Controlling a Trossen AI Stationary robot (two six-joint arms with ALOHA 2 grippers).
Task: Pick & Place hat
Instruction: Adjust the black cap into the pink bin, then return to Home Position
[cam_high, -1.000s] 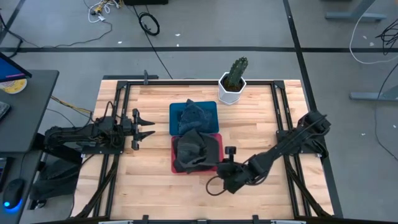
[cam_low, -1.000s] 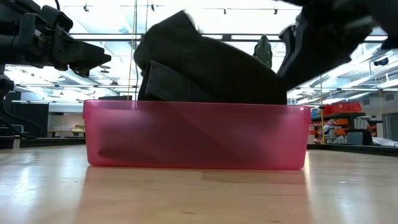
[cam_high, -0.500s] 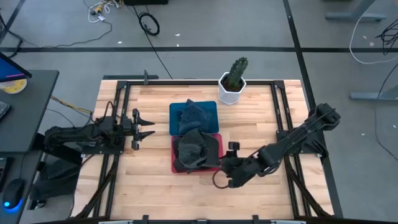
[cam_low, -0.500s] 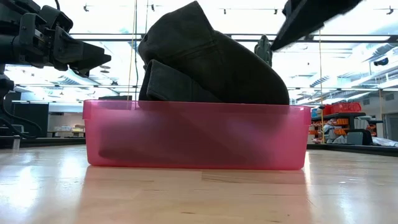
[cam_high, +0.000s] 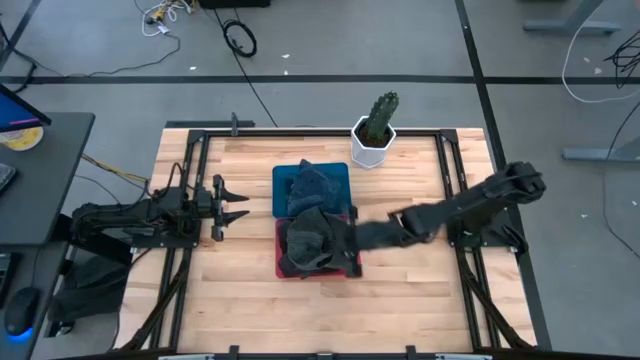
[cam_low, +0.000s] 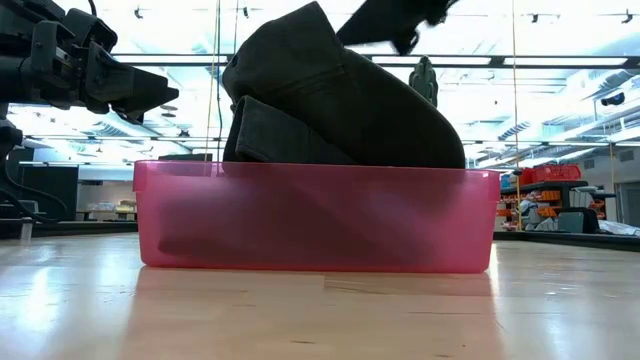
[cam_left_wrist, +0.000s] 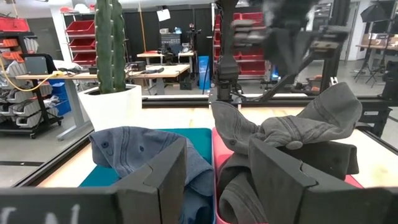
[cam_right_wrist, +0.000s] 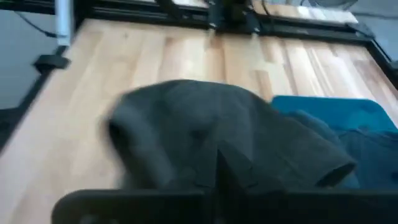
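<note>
Trouble may come as the right gripper (cam_high: 345, 240), nearly shut, nears the dark hat (cam_high: 305, 240) heaped in the pink bin (cam_low: 315, 220): a loose fold could slip free.

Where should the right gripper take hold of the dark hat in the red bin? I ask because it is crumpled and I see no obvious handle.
Probably the raised fold at the top of the dark hat, coming from above. The hat is heaped higher than the rim of the red bin, so its peak stands clear of the walls; lower parts are boxed in.
</note>
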